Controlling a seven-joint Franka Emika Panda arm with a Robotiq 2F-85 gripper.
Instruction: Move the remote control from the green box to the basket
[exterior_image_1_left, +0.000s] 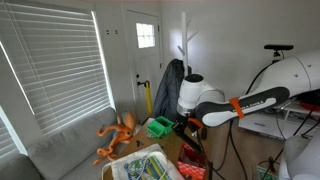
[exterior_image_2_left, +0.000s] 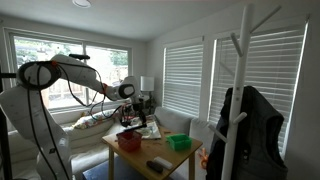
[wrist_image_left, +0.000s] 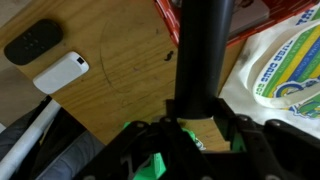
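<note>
Over the table: remote clamped, clear of the green box

Gripping hard on the remote control (wrist_image_left: 205, 55): closed on its lower end with the gripper (wrist_image_left: 190, 125), long black body pointing to 12 o'clock in the wrist view. Held above the wooden table (wrist_image_left: 120, 95), outside the green box (exterior_image_1_left: 160, 127). Not down in the basket (wrist_image_left: 275, 12) either, with only a red corner of it showing at 1 o'clock, near the remote's far end; touching or apart, cannot tell. Bits of bright green glimpsed behind the gripper at 6 o'clock.

Over at 10 o'clock of the same view, lying side by side on the wood: a black oval gadget (wrist_image_left: 32, 42) and a white gadget (wrist_image_left: 60, 72). At 3 o'clock, a printed bag (wrist_image_left: 285, 70) with green and yellow lettering.

Seen in an exterior view, reaching in from 3 o'clock on the white arm (exterior_image_1_left: 245, 103), hanging just at 3 o'clock of the green box, with an orange toy (exterior_image_1_left: 118, 135) at 9 o'clock of that box, beside the grey sofa (exterior_image_1_left: 55, 150). Seen in an exterior view again, hovering at 12 o'clock of the basket (exterior_image_2_left: 128, 141), green box (exterior_image_2_left: 180, 143) sitting at 3 o'clock of it on the same table, apart. Small there, but the remote can be made out as a black bar.
</note>
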